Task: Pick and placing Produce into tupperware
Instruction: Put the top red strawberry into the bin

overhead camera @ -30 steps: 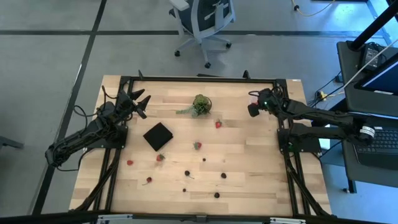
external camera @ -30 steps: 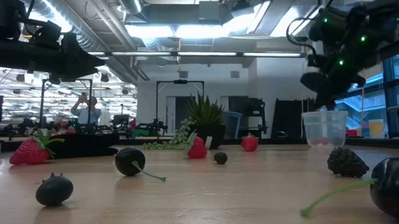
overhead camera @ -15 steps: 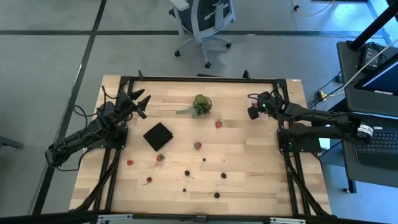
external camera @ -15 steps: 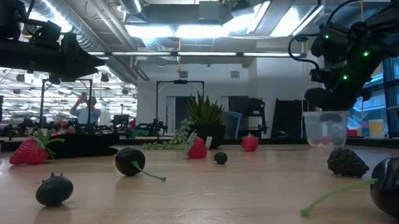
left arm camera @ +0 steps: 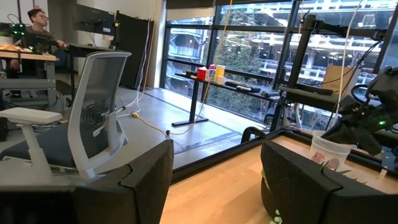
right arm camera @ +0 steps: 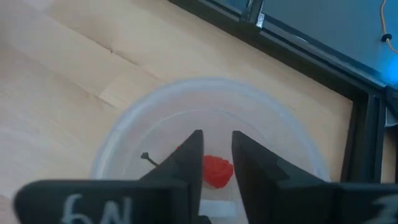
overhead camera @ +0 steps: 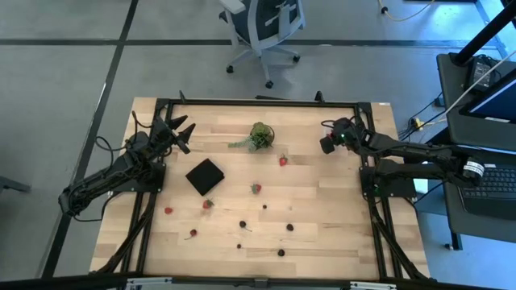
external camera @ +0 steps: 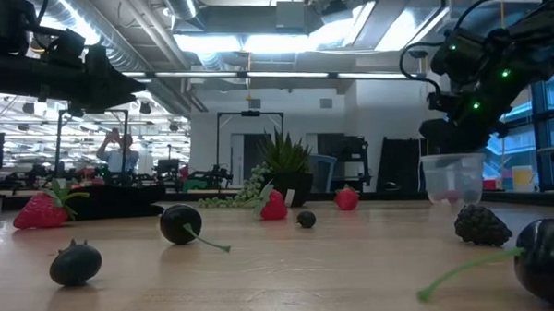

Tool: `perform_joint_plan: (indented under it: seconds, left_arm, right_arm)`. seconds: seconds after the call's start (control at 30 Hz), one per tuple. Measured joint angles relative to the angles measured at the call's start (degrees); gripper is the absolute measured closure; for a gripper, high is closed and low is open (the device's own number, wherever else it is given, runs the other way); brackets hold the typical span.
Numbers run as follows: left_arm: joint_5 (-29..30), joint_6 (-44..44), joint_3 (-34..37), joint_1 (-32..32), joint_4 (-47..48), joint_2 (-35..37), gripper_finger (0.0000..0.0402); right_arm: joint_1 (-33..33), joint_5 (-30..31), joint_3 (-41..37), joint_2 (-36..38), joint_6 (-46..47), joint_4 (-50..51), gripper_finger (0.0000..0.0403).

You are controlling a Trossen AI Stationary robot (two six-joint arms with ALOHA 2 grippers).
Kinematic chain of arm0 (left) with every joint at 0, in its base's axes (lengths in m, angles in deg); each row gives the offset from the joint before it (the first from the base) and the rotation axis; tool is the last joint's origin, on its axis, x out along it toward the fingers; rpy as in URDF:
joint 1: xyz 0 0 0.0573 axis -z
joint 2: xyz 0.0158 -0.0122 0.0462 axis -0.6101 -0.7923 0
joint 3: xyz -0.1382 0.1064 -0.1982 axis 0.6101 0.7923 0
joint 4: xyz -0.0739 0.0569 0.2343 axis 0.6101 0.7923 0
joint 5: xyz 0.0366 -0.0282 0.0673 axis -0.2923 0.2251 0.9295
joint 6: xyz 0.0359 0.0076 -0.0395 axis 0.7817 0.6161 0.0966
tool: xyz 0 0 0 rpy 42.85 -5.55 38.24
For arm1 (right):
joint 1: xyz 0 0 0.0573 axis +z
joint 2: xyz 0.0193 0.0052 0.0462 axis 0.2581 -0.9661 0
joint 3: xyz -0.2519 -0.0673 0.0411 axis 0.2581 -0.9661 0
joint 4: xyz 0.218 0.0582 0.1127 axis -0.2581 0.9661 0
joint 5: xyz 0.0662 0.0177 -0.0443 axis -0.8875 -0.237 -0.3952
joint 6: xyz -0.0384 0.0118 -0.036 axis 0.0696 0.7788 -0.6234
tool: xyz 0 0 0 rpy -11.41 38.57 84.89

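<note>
Clearly marked "N9", the right gripper (right arm camera: 216, 149) hangs slightly parted above the tupperware (right arm camera: 155, 124), grasping nothing.

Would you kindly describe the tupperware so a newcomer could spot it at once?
Start at the wooden table and go to the far right corner, below the right gripper. There stands the tupperware, a small round translucent tub, the only container, already holding a red berry.

Right claw (right arm camera: 216, 149) slightly parted; left claw (overhead camera: 182, 130) wide.
</note>
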Motion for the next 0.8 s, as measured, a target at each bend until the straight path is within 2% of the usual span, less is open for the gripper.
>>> perform_joint_plan:
  seconds: [0.3,0.43,0.63,0.7,0.8]
  left_arm:
    - [0.0,0.0,0.0,0.0,0.0,0.0,0.0166]
    - [0.0,0.0,0.0,0.0,0.0,0.0,0.0166]
    - [0.0,0.0,0.0,0.0,0.0,0.0,0.0166]
    - [0.0,0.0,0.0,0.0,0.0,0.0,0.0166]
    - [0.0,0.0,0.0,0.0,0.0,0.0,0.0166]
  right_arm:
    - [0.0,-0.6,5.4,0.0,-2.8,0.5,0.0223]
    - [0.0,-8.7,8.0,0.0,-3.9,-0.9,0.0199]
    - [2.7,-27.0,8.7,0.0,-7.3,-5.4,0.019]
    - [5.2,-29.9,8.2,0.0,-9.1,-7.5,0.0192]
    - [10.0,-30.1,7.0,0.0,-12.2,-8.8,0.0196]
